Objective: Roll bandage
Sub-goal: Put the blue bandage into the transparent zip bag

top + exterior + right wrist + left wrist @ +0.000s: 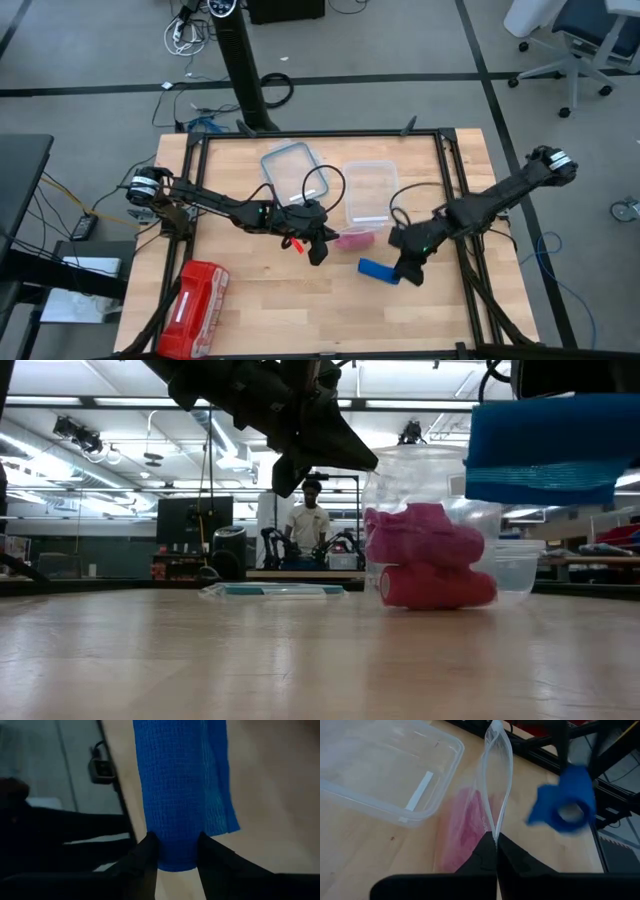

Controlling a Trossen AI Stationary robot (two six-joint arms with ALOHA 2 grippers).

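The bandage (175, 785) is a bright blue roll with a short loose tail (220, 795). It hangs in the air at the table's right middle (376, 269), with my right gripper (177, 857) shut on it. My left gripper (496, 842) is at the table's middle (318, 250). It is shut on a clear plastic bag (495, 780) that holds pink-red rolls (430, 560). In the low view the blue roll (545, 450) shows high at the right, above the table. My left gripper pinches the clear bag's upper edge (493, 832) between its two shut fingers, coming from the table's left and slanting down. The bag stands up from the table, and the pink-red rolls in its bottom (435, 588) rest on the wood. My right gripper pinches the bandage roll at one end (175, 851), one finger (150, 855) on each side of its round wall. The fingers slant down from the table's right side. The roll is lifted clear of the table, and its tail hangs loose along one side.
An open clear container (367, 190) and its blue-rimmed lid (293, 170) lie at the far middle of the table. A red plastic-wrapped pack (195, 305) lies at the near left. A black frame (470, 290) runs along the table's right side. A person (308, 525) stands far behind.
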